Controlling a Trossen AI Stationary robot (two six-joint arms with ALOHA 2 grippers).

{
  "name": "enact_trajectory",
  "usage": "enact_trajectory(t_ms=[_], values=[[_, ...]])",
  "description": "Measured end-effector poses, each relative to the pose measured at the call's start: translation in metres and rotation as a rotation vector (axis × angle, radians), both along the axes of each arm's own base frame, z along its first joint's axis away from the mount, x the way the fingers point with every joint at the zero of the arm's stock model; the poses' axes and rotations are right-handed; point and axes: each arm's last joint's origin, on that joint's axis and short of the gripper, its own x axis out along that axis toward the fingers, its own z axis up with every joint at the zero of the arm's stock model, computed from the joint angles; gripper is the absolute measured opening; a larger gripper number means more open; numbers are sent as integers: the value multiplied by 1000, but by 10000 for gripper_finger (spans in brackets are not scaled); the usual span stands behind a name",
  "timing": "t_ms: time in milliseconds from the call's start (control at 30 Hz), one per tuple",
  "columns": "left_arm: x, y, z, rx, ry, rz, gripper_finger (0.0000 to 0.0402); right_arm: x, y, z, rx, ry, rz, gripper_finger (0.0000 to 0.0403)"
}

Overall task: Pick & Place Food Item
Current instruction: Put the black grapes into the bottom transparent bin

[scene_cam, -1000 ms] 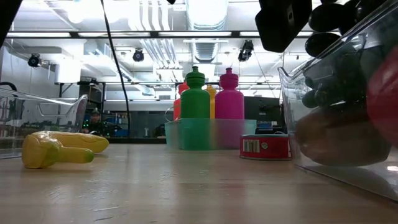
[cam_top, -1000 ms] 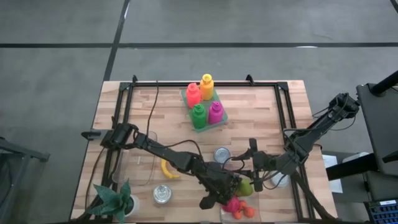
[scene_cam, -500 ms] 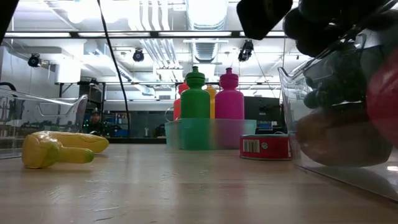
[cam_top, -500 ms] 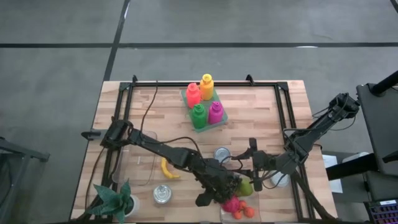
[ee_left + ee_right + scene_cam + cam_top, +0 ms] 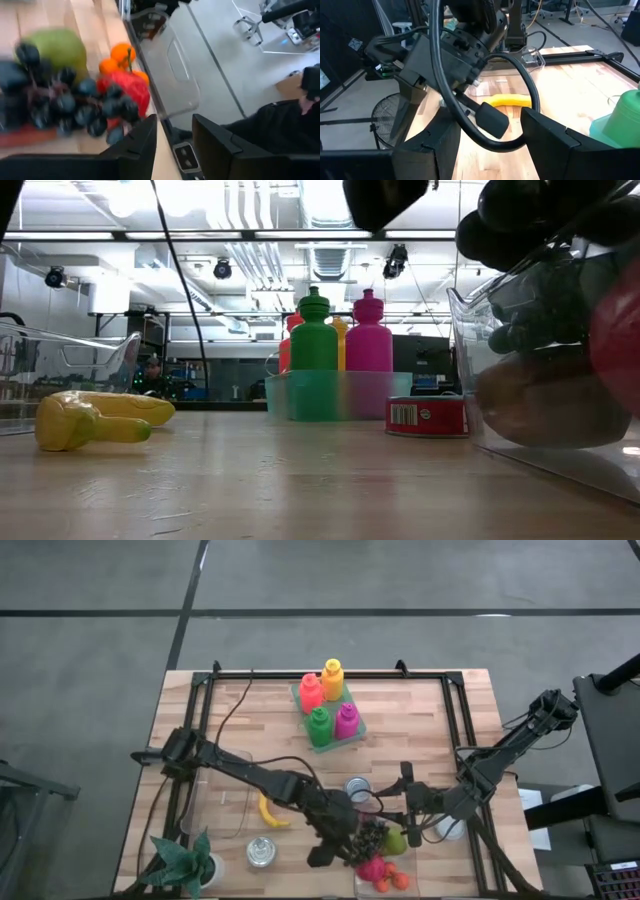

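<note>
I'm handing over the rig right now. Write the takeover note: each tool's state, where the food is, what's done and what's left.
Left tool: open, beside the clear bin at the table's near edge.
Right tool: open, empty, waiting by the can.
Grapes lie loose in the bin beside the green fruit and red fruit, with the oranges beyond.
Done: grapes appear placed.
Left: the banana lies on the table, likely next.

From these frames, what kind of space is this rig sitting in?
Probably an indoor robotics lab or workshop. The low view shows an open ceiling with ducts and mounted cameras beyond the wooden table. The table carries staged props: toy bottles, a plastic banana and a can.
</note>
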Motion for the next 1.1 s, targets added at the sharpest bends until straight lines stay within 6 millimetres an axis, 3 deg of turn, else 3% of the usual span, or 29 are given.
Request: enact_trajectory(t_ms=[100,233,367,500,700,933,1100], values=[[-3,1,-6,-36,74,20,155,0,0,-1,-3,3,1,199],[-7,2,-24,-135,150,64,226,0,0,-1,-3,3,1,199],[-13,7,-51,-272,228,175,298,0,0,0,-2,2,1,199],[-22,12,-75,-419,261,282,344,0,0,0,-2,3,1,199],[-30,14,-86,-527,271,409,357,0,0,-1,-3,4,1,199],[-30,9,-85,-501,236,409,358,0,0,-1,-3,4,1,199],[-27,5,-101,-526,275,416,358,0,0,-1,-3,3,1,199]])
